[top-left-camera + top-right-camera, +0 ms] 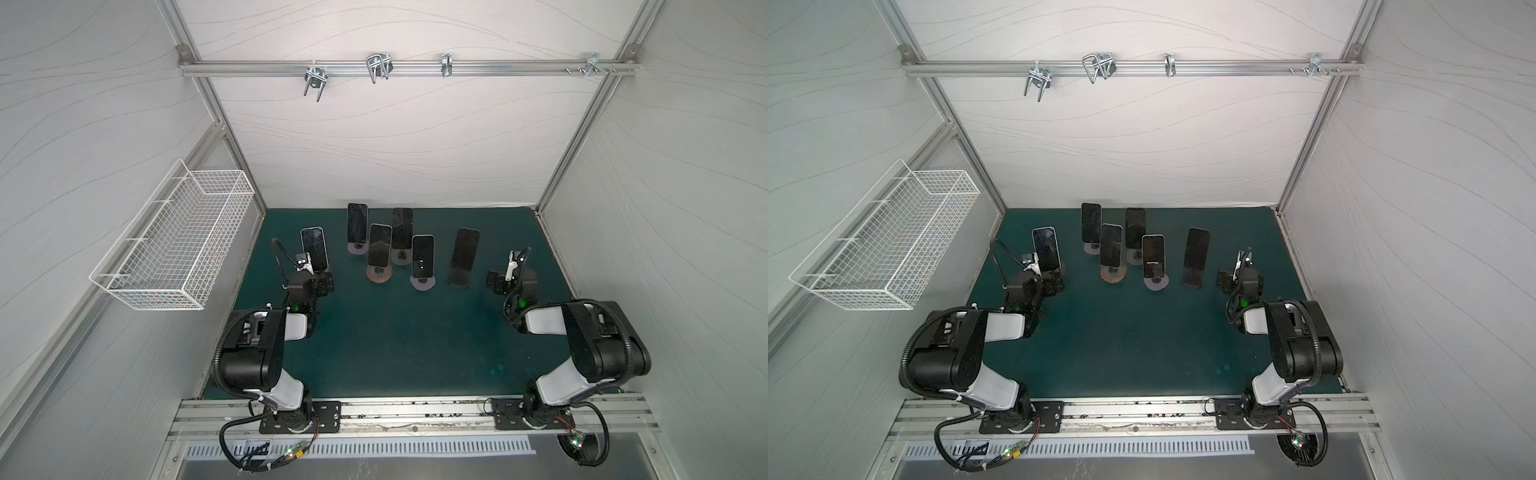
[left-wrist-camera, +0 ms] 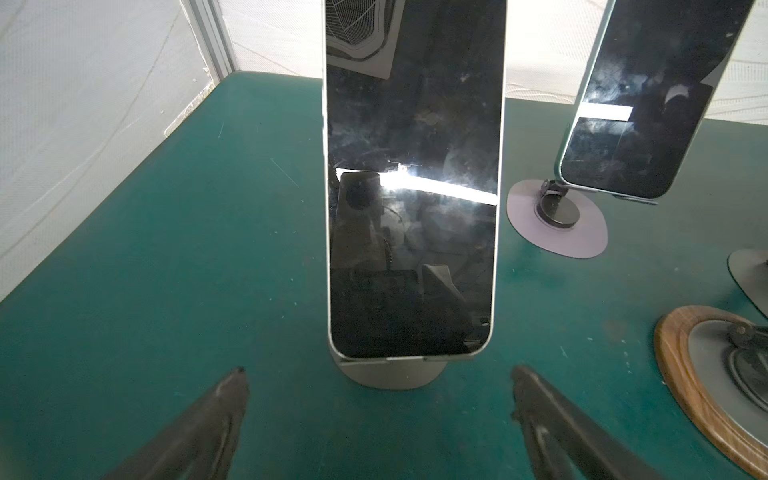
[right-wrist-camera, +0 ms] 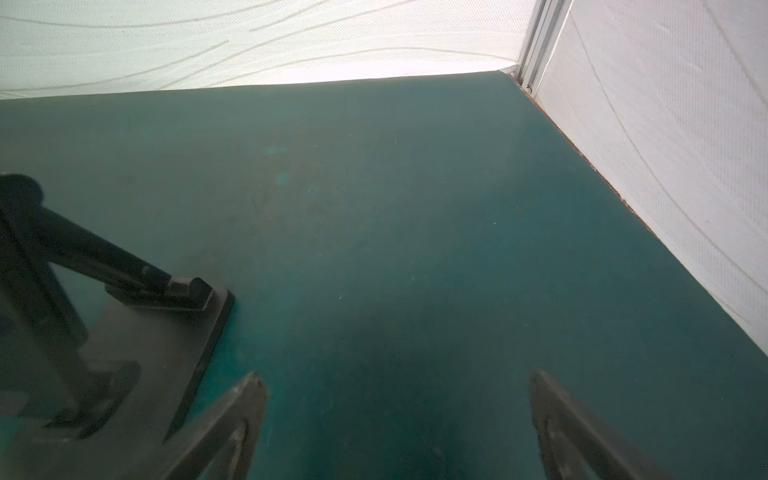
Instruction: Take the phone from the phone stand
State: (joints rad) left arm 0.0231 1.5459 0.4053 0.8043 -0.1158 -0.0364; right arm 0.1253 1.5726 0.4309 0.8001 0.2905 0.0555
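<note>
Phone (image 2: 411, 187) on its stand (image 2: 390, 376) sits upright, screen dark, straight in front of the left gripper (image 2: 378, 370). That gripper's jaws are spread wide and empty, tips low on either side of the stand's base without touching it. The right gripper (image 3: 395, 375) is spread wide too, holding nothing, over bare green mat (image 3: 415, 208) just beside a black stand (image 3: 166, 332). In both top views the phone stands at the mat's left, with five other phones (image 1: 379, 245) to its right.
</note>
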